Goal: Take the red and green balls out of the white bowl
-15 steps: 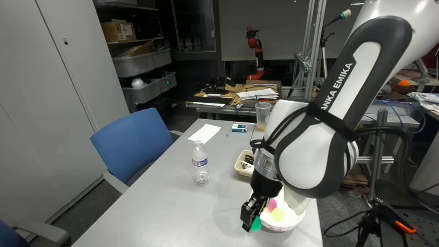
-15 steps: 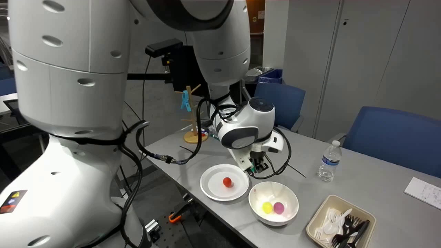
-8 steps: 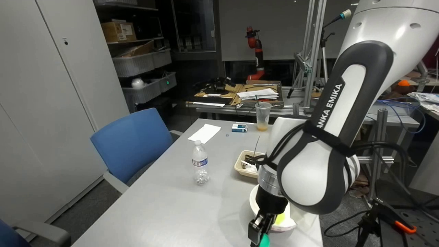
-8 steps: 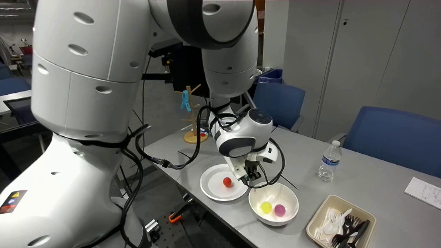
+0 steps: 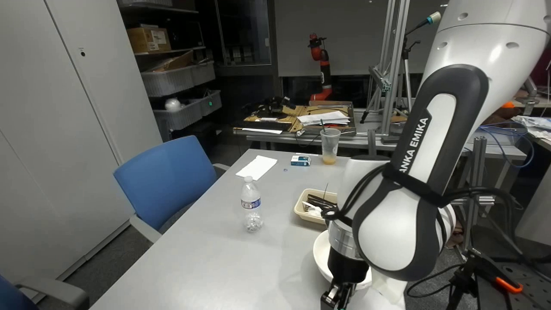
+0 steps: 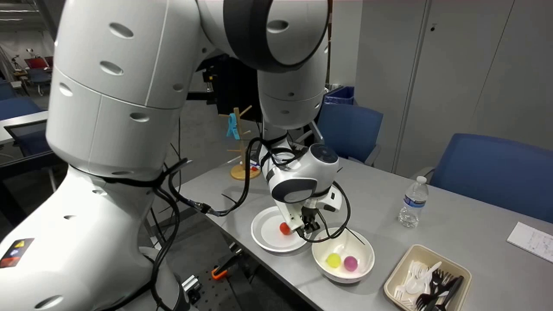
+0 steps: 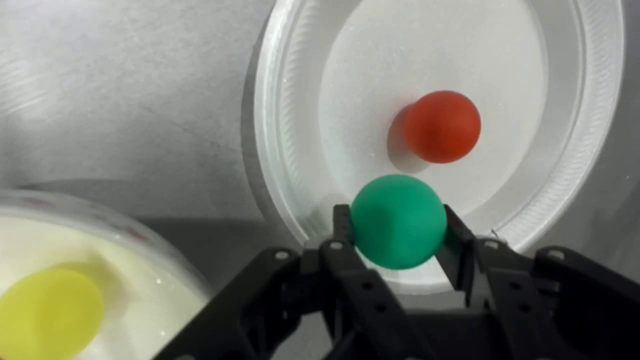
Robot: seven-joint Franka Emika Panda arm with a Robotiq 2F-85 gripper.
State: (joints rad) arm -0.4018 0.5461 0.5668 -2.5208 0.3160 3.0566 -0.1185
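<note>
Green, round, smooth ball (image 7: 398, 220): gripped in the black two-fingered pincer (image 7: 397, 223), parted only to the ball's width; over the last second, carried towards the round, white, plastic-looking plate (image 7: 365, 65) by the robot-side edge of the grey counter (image 6: 384, 242). Red, round, smooth ball (image 7: 442, 126): on that plate. Round, white, glossy bowl (image 6: 365, 261): holds neither; release presumably remains.

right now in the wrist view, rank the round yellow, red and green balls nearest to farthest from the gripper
1. Round green ball: held in the gripper.
2. Round red ball: on the round white plate, picture's upper right.
3. Round yellow ball: in the round white bowl, lower left.
</note>
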